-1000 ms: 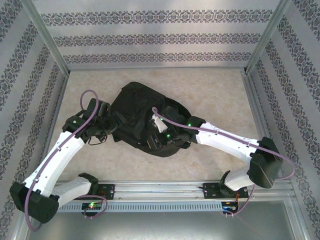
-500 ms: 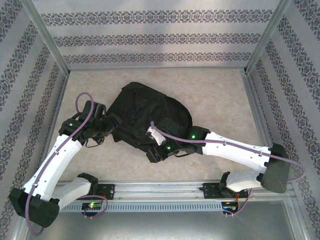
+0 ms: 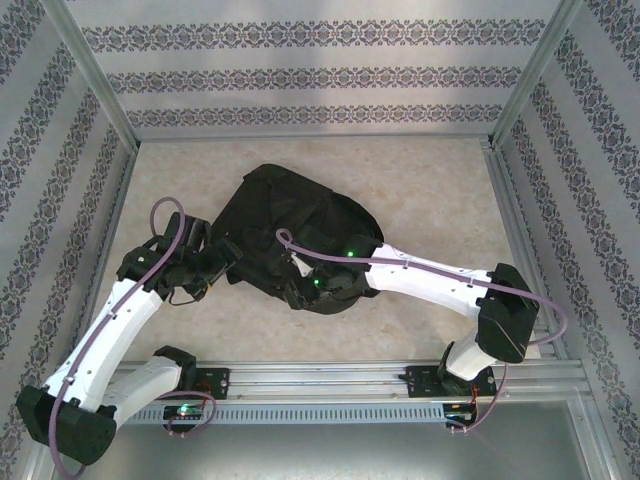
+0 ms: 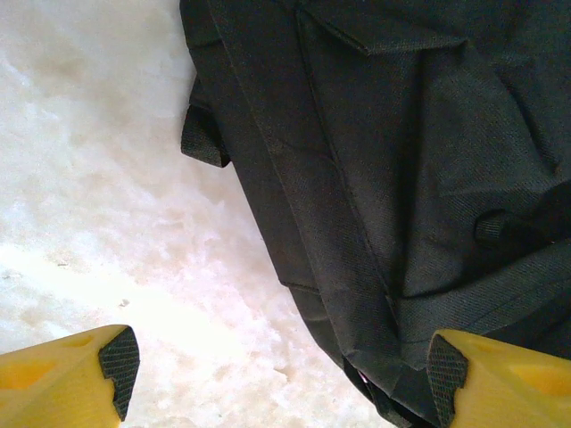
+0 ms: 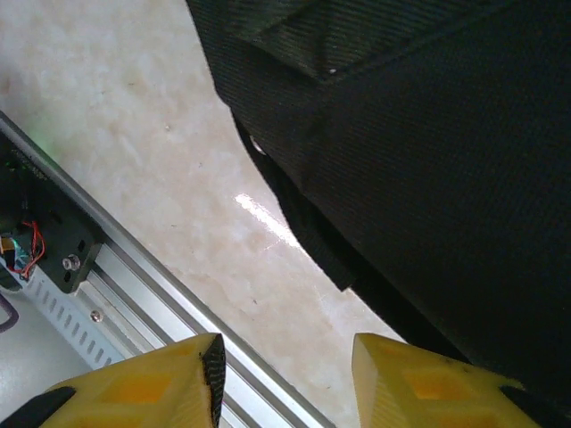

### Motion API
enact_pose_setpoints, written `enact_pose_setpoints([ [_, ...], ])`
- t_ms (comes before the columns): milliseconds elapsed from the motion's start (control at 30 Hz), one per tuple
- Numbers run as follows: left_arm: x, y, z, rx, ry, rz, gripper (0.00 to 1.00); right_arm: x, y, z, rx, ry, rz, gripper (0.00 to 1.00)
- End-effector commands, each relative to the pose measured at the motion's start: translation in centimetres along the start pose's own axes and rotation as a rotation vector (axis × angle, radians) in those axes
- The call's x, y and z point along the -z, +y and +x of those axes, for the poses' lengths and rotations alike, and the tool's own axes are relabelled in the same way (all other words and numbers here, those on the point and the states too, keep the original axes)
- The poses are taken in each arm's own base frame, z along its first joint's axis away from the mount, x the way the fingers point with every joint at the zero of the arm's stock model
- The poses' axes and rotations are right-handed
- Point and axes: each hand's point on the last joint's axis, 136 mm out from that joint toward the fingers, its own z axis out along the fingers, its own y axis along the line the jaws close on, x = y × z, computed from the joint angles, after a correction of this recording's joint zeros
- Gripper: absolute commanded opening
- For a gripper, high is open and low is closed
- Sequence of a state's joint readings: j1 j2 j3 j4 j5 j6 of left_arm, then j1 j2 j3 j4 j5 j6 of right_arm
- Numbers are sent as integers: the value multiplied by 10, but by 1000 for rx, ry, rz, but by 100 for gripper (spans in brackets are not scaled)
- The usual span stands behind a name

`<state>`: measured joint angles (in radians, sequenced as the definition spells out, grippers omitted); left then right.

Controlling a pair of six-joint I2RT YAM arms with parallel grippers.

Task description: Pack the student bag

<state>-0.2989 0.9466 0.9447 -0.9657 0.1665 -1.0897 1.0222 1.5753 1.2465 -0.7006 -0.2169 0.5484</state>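
Observation:
The student bag (image 3: pixel 290 225) is a large black fabric backpack lying flat in the middle of the table. My left gripper (image 3: pixel 215 262) is at its left edge. In the left wrist view it (image 4: pixel 284 374) stands wide open, with the bag's lower corner (image 4: pixel 401 223) reaching in beside the right fingertip (image 4: pixel 446 370) and bare table beside the left one. My right gripper (image 3: pixel 300 290) hovers at the bag's near edge. It (image 5: pixel 285 374) is open with bare table between its yellow fingers, and the bag's hem (image 5: pixel 428 134) lies just beyond them.
The aluminium rail (image 3: pixel 320 378) carrying the arm bases runs along the near edge, close under the right gripper (image 5: pixel 134 294). Patterned walls and frame posts (image 3: pixel 95 75) enclose the table. Open marble surface (image 3: pixel 430 190) lies to the right of and behind the bag.
The right gripper came off the bag toward its near edge and shifted left while its jaws widened a little. The left arm drew back slightly toward the near left.

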Motion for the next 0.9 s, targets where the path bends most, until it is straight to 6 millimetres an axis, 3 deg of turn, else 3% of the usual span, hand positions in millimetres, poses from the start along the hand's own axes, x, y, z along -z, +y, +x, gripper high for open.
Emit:
enact_pose_setpoints([
  [0, 0, 13, 6, 38, 21, -29, 85, 2, -10, 0, -63, -12, 21, 44],
  [200, -3, 13, 8, 45, 28, -16, 85, -6, -17, -8, -95, -33, 10, 46],
  [433, -10, 14, 10, 44, 40, -4, 81, -13, 8, -31, -72, -66, -102, 46],
  [633, -16, 14, 11, 53, 44, 8, 78, -29, 17, -33, -62, -5, -134, 45],
  [867, -24, 19, 14, 73, 49, 9, 75, -39, 12, -27, -72, 33, -126, 30],
])
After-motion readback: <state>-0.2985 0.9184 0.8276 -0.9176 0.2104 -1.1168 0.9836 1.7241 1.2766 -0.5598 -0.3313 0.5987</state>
